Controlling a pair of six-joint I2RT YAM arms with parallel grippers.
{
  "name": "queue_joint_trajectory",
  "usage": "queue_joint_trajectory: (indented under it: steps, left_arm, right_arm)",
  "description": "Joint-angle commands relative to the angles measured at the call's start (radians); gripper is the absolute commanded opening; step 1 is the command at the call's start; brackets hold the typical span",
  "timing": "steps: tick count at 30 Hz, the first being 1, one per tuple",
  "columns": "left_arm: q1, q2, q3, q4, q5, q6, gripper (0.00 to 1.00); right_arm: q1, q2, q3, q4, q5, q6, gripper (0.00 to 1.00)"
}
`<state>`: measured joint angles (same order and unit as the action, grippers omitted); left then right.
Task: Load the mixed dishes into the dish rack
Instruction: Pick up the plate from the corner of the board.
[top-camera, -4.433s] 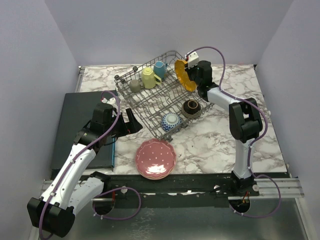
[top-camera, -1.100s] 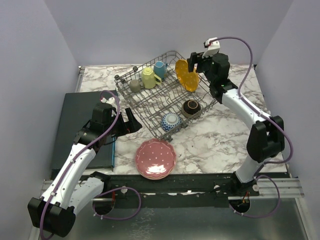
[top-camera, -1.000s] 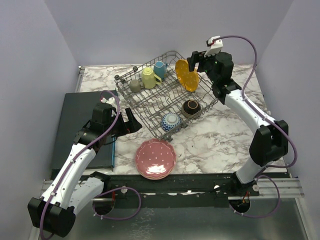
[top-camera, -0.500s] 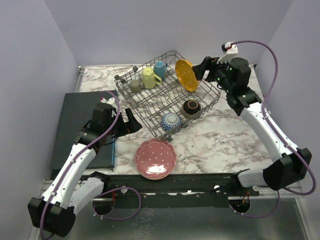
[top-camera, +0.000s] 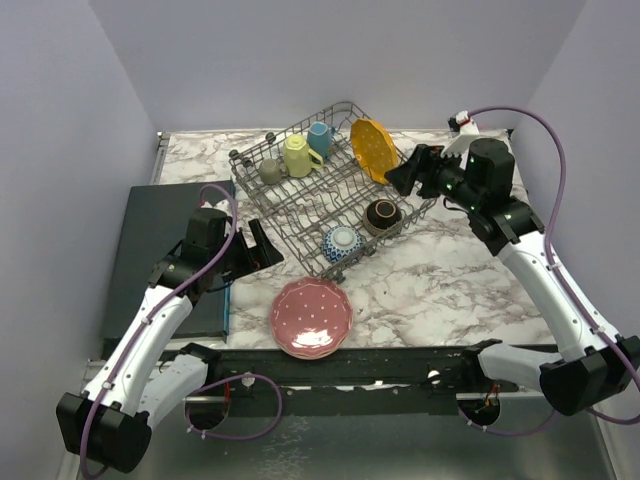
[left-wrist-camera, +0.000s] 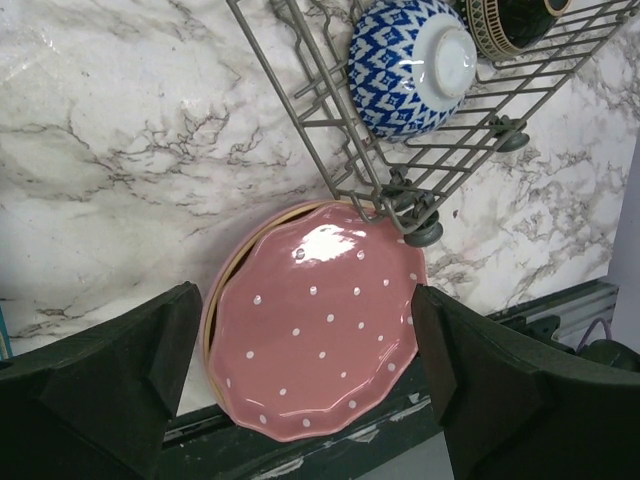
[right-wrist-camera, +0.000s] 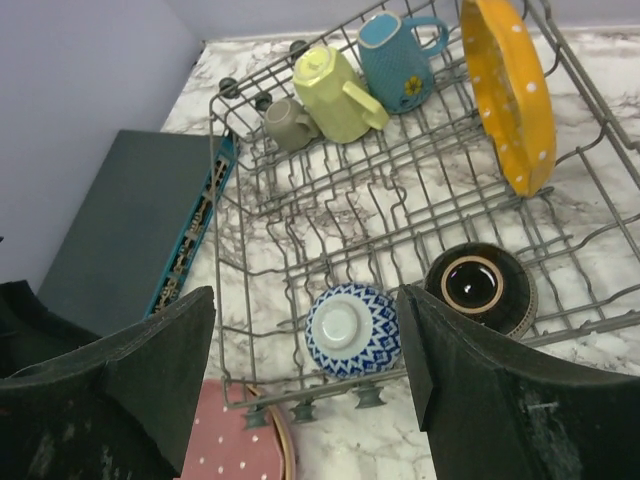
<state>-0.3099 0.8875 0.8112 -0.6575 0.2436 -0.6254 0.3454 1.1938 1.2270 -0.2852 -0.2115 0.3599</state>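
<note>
Your left gripper (top-camera: 262, 245) hangs at left-centre of the top view beside the dish rack's (top-camera: 330, 195) near corner, fingers (left-wrist-camera: 110, 380) spread wide and holding nothing. Your right gripper (top-camera: 404, 174) sits at the rack's right side, jaws likewise wide apart and empty. Inside the rack, the orange plate (top-camera: 370, 150) stands on edge at the upper right. The yellow mug (top-camera: 297, 156), blue mug (top-camera: 320, 138) and olive mug (top-camera: 270, 171) line the far side, the olive one small and half lost among the tines. The dark brown bowl (top-camera: 382, 215) and blue-patterned bowl (top-camera: 342, 242) sit along the lower edge. The pink scalloped plate (top-camera: 311, 316) lies outside, at bottom centre. Under it only a thin peach rim (left-wrist-camera: 212, 320) shows, so you can't tell how many plates are stacked there. In the left wrist view the brown bowl is cut off at the top edge. In the right wrist view the pink plate is clipped at the bottom. Everything rests on a white marble-veined table (top-camera: 440, 280), with a dark mat (top-camera: 160, 250) at left and plain lavender walls (top-camera: 60, 120) around.
</note>
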Motion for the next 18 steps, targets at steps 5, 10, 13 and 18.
queue_joint_trajectory:
  steps: [5,10,13,18]
  left_arm:
    - [-0.006,0.008,0.018,-0.121,0.054,-0.088,0.91]
    - [-0.018,0.010,0.002,-0.141,0.064,-0.138,0.88]
    - [-0.047,0.022,0.005,-0.151,0.060,-0.163,0.87]
    - [-0.159,0.056,0.025,-0.185,-0.055,-0.205,0.85]
  right_arm:
    - [-0.001,-0.053,-0.017,-0.152,-0.120,0.037,0.78]
    - [-0.001,-0.067,-0.045,-0.205,-0.175,0.047,0.76]
    - [0.002,-0.066,-0.087,-0.195,-0.238,0.074,0.74]
    - [0.058,-0.041,-0.127,-0.211,-0.243,0.080,0.70]
